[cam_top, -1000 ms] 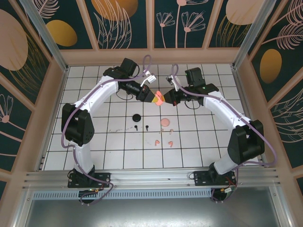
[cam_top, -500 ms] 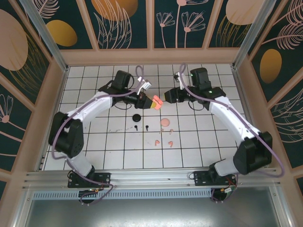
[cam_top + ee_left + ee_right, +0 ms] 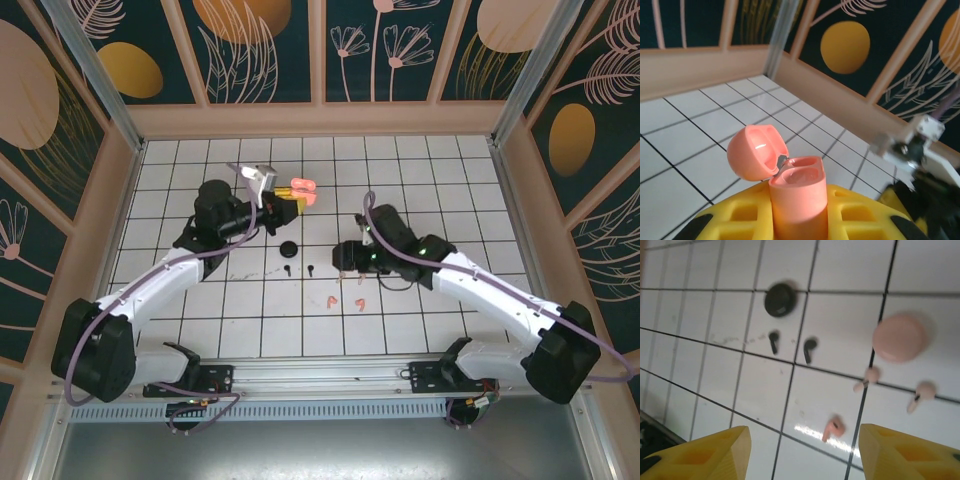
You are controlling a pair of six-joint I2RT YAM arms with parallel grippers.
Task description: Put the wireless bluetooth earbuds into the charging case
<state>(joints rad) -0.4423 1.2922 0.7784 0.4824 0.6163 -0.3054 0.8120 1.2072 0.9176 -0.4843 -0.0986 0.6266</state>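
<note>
Above the white tiled table (image 3: 200, 330), the left gripper (image 3: 288, 200) is clamped on the pink charging case (image 3: 799, 200). It holds the case upright and clear of the tiles with the lid (image 3: 757, 152) swung open, evidently to present the wells for loading. The right gripper (image 3: 800, 452) moves well above the table, jaws apart, over the loose pink earbuds (image 3: 832, 428), which lie on the tiles near two black earbuds (image 3: 810, 350), none seated yet.
</note>
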